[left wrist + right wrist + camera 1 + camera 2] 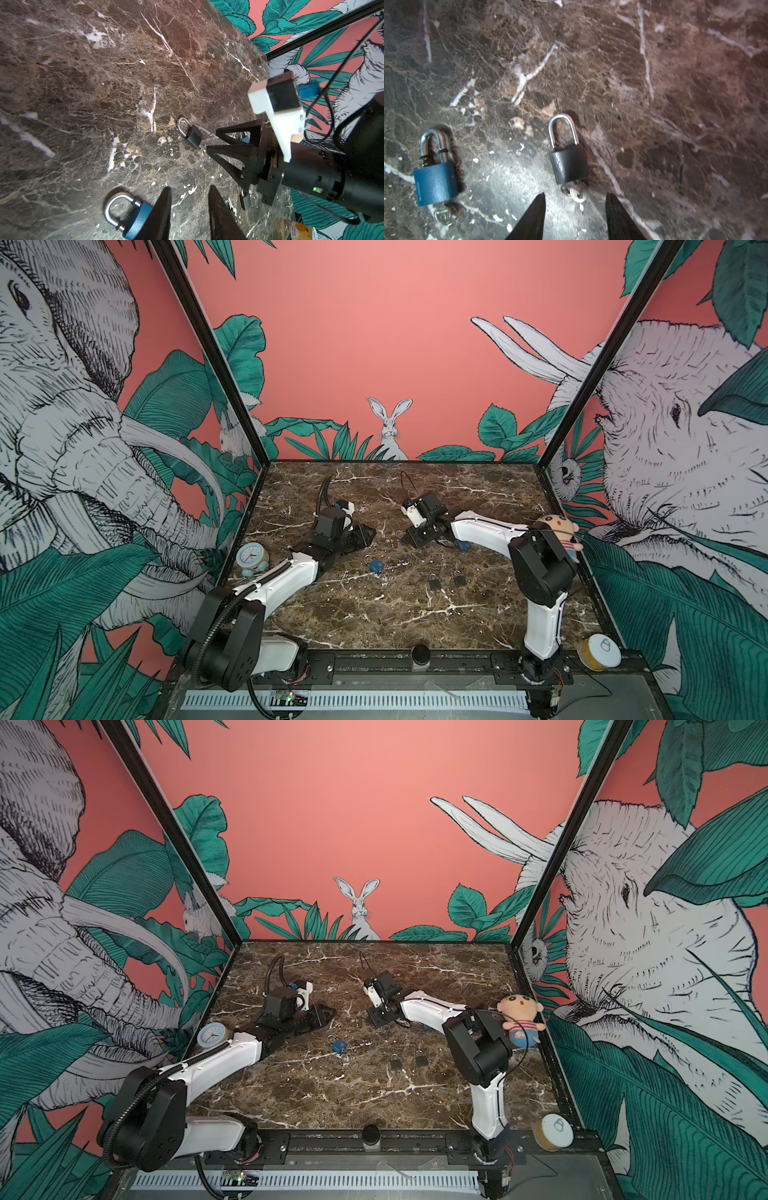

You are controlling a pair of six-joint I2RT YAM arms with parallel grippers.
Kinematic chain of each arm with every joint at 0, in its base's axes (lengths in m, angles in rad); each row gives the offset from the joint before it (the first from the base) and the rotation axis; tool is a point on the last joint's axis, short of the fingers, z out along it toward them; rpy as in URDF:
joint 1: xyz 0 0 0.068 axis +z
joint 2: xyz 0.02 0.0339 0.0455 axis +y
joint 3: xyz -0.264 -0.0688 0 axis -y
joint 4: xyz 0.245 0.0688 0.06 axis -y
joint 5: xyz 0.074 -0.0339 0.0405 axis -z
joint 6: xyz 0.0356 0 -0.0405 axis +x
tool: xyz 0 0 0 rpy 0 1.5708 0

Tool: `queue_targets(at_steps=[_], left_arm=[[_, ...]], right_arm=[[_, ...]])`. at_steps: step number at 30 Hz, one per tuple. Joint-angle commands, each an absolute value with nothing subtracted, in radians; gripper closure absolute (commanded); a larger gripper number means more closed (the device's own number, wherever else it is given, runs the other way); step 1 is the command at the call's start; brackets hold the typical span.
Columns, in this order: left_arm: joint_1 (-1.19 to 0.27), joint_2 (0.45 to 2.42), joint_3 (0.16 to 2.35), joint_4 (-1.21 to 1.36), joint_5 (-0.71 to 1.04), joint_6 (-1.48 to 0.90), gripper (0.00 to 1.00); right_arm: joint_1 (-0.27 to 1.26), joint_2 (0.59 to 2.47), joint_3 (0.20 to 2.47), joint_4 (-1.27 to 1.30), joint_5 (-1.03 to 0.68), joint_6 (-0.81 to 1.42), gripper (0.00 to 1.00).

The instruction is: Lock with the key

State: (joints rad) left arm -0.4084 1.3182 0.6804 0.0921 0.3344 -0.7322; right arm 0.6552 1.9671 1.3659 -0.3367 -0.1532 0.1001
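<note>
Front of worktop: small dark padlocks lie side by side, untouched, well clear of both arms.

Further in: blue padlock lies flat, shackle seated, blue-lock key in its base. Left pincer sits just beside it, jaws parted, nothing between them.

Beyond: black padlock lies flat, both shackle legs down in the body, black-lock key in the keyhole. Right pincer is low, released and gripping nothing, with that key just ahead of its parted tips.

Judgement: the shackle looks closed. Whether the key has been turned cannot be told. Left to do: grip the black-lock key, turn it, perhaps withdraw it.
</note>
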Motion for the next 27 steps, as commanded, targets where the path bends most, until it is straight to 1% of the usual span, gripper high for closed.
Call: queue_targets(at_steps=[1,9,27], left_arm=[[-0.396,1.278,0.699,0.051,0.321,-0.737,0.67],[-0.381,1.276,0.701,0.032,0.340,-0.725,0.67],[-0.352,1.246,0.664,0.046,0.367,-0.727,0.67]], right_arm=[[0.661,1.997,1.420,-0.361,-0.170,0.046,0.52],[0.662,2.072,1.466,-0.380,-0.176,0.038,0.50],[0.674,2.092,1.448,-0.371,-0.222,0.085,0.49]])
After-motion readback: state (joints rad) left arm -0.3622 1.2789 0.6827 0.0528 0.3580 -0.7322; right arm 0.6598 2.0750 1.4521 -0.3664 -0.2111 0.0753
